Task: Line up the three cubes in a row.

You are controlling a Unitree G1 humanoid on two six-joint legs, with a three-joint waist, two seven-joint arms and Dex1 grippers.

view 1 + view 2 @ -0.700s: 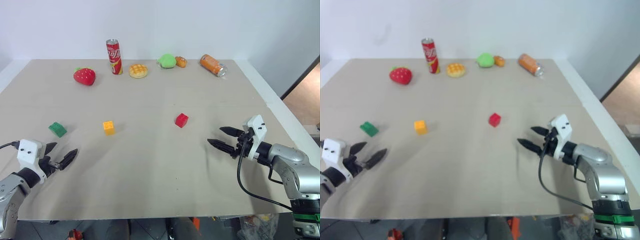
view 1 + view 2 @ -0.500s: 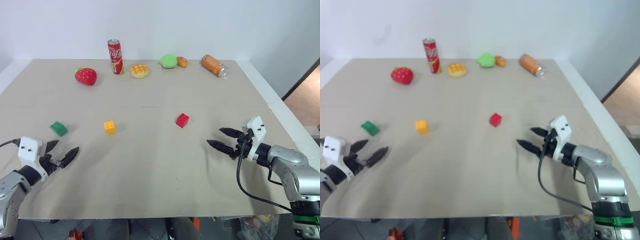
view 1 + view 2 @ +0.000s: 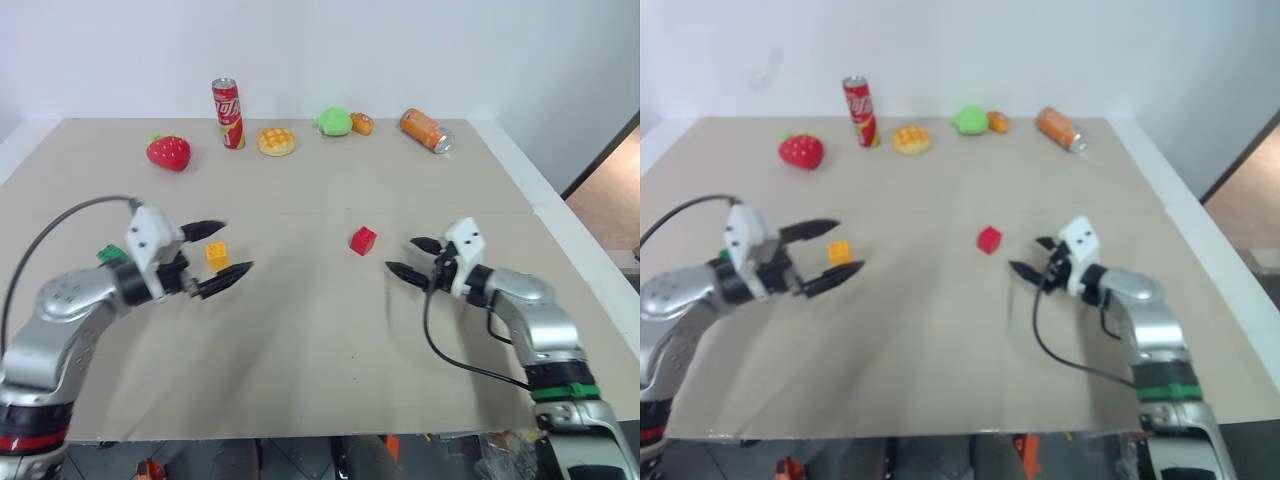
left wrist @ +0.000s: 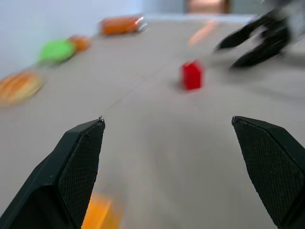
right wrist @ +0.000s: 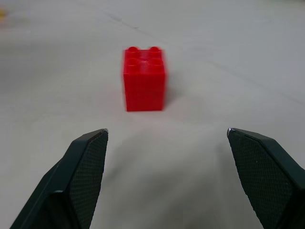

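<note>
Two grippers hover wide open over the table [image 3: 300, 400], holding nothing.
Left gripper [image 3: 216, 260] sits just beside the yellow-orange cube [image 3: 217, 254], with the green cube [image 3: 108, 254] partly hidden behind its arm; right gripper [image 3: 408, 258] faces the red cube [image 3: 363, 240] nearby, mid-table, not touching it.

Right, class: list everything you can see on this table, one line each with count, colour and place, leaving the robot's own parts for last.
Small plastic studded cubes: 3; red mid-table, yellow-orange left of it, green furthest left, partly hidden by the left arm.
Upright drink can: 1, red, back edge.
Toy strawberry: 1, red, back left.
Round waffle-patterned bun: 1, yellow, beside the can.
Rounded toy: 1, green, back centre.
Small item: 1, orange, touching it.
Lying can: 1, orange, back right.
Table: 1, beige.
Left claw: open, by the yellow-orange cube.
Right claw: open, facing the red cube.
</note>
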